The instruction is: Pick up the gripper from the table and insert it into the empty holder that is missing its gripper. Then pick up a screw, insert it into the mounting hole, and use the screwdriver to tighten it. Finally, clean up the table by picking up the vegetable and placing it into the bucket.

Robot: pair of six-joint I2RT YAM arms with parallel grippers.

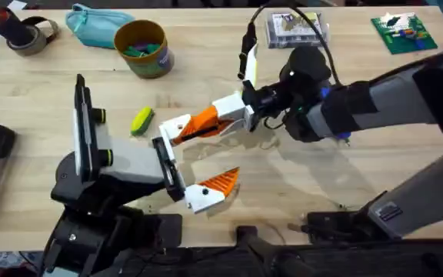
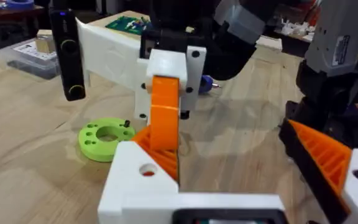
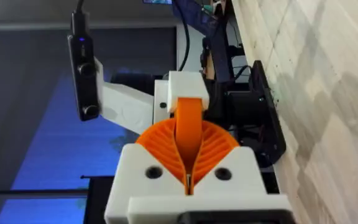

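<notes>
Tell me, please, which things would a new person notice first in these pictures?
First, the two arms meeting at the middle of the table: the right gripper holds an orange gripper against the left gripper's white holder. Next, the yellow-green vegetable lying beside them, toward the far left. Then the ochre bucket at the far edge, next to a light-blue pouch.

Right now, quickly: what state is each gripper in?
Left gripper: open, holding nothing between its fingers.
Right gripper: shut on the orange fingertip.
</notes>
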